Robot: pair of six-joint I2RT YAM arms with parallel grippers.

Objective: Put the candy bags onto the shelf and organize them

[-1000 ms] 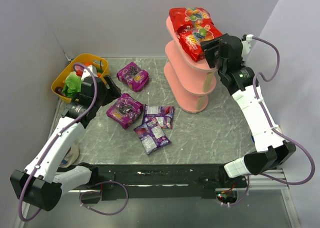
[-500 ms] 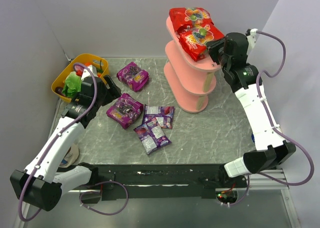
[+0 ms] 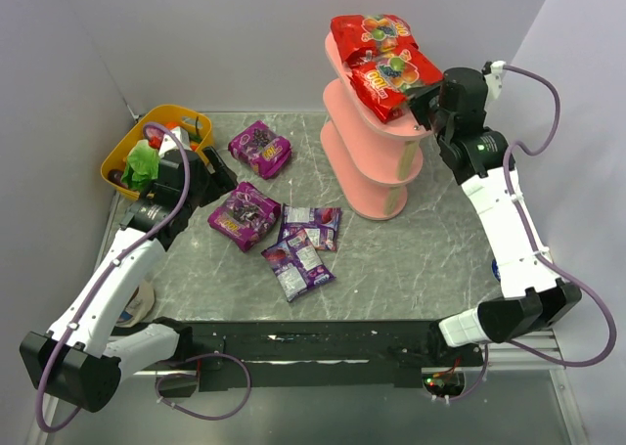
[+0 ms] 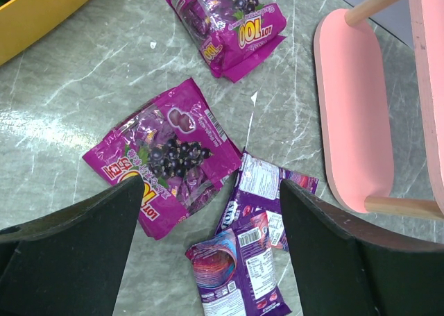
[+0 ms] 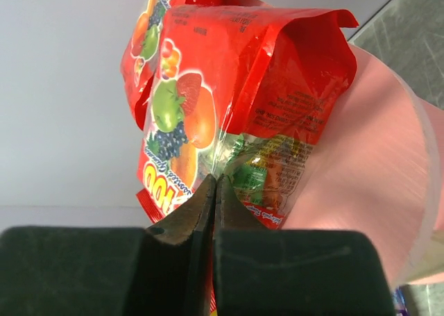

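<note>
Right end effector (image 5: 216,189): fingers pressed flat together, nothing visible btw them; tips sit at the lower front of the near red bag (image 5: 229,114), touching or just short, can't tell. That bag lies on the top board of the shelf (image 3: 364,196), upper right of the top view, w/ the far red bag (image 3: 374,32) partly under it toward the frame top; both red ones look placed, so closed tips here prob. suit only a nudge.

Left end effector (image 4: 211,191): jaws wide, holding nothing, hanging over the tabletop (image 3: 411,259) at centre-left. Four purple ones lie flat there, none shelved yet:
- large purple bag (image 4: 163,156) directly under the gap, a bit toward the left-of-frame finger; long axis diagonal, lower left to upper right in the wrist view, vs fingers that close left-right, so some wrist turn is prob. needed to pinch across its short side
- two small purple bags (image 4: 267,191) overlapping just right of and below it
- upper purple bag (image 4: 229,21) at the frame top

Shelf boards sit at the right of that wrist view, the lowest one bare. Left arm is much nearer the purple ones; right arm is well apart, up at the shelf top.
</note>
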